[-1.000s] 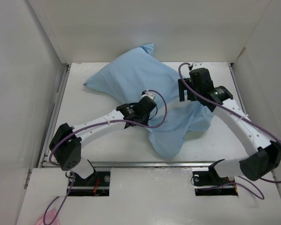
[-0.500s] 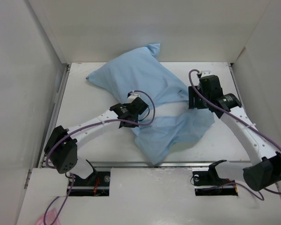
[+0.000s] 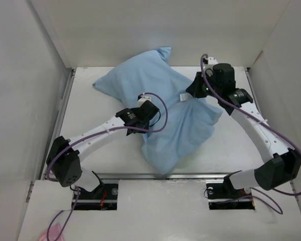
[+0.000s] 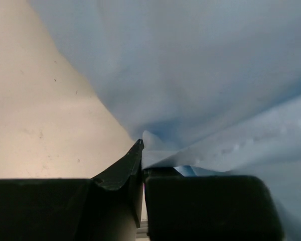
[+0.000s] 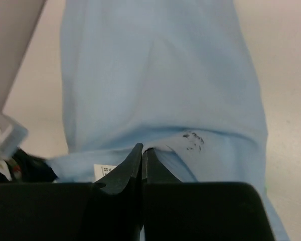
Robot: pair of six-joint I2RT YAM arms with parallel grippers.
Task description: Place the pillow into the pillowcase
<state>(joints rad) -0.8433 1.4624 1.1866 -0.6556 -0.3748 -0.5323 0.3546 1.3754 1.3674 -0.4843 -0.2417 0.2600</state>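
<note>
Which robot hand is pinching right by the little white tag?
The right gripper: the white tag lies just beside it on the pillowcase. The left gripper pinches plain cloth.

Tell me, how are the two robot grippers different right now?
The left gripper pinches a bunched bit of the pillowcase beside bare table. The right gripper pinches a fold near a white label. From above, the left gripper sits nearer the table's front and the right gripper sits farther back. Both are shut on the pillowcase.

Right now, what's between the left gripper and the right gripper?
Only the pillowcase, pale blue side up, spans from the left gripper to the right gripper, both pinching it; the top view shows this.
</note>
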